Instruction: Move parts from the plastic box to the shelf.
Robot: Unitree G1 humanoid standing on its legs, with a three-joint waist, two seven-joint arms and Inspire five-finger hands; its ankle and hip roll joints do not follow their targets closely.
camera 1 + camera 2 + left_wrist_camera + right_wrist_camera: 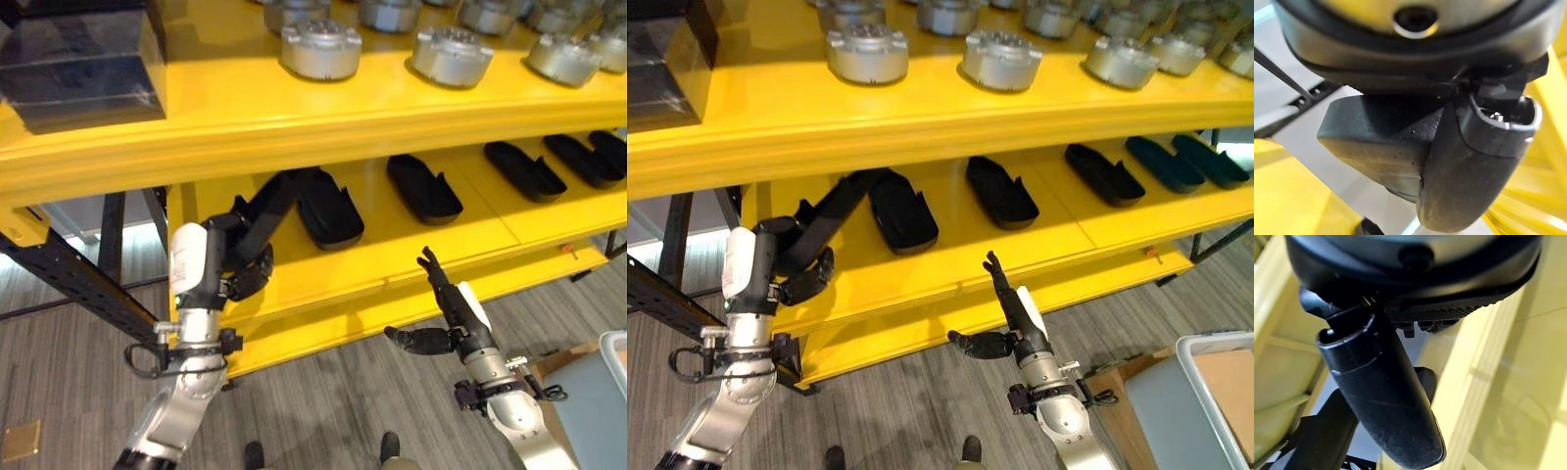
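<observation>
My left hand (238, 262) is shut on a long black part (284, 196), which tilts up from the hand onto the left end of the yellow shelf's lower level (392, 250). The part's far end lies beside another black part (328, 211) that rests there. In the left wrist view the thumb (1474, 161) presses against the held part (1376, 137). My right hand (468, 328) hovers open in front of the shelf's lower edge, fingers straight and pointing up, thumb out to the side, holding nothing. The plastic box (1215, 345) stands at the lower right.
More black parts (423, 188) (524, 169) lie along the lower level. Several round metal parts (320, 49) (451, 56) stand on the upper level, with a dark box (78, 59) at its left end. A black rack frame (69, 274) stands left of the shelf.
</observation>
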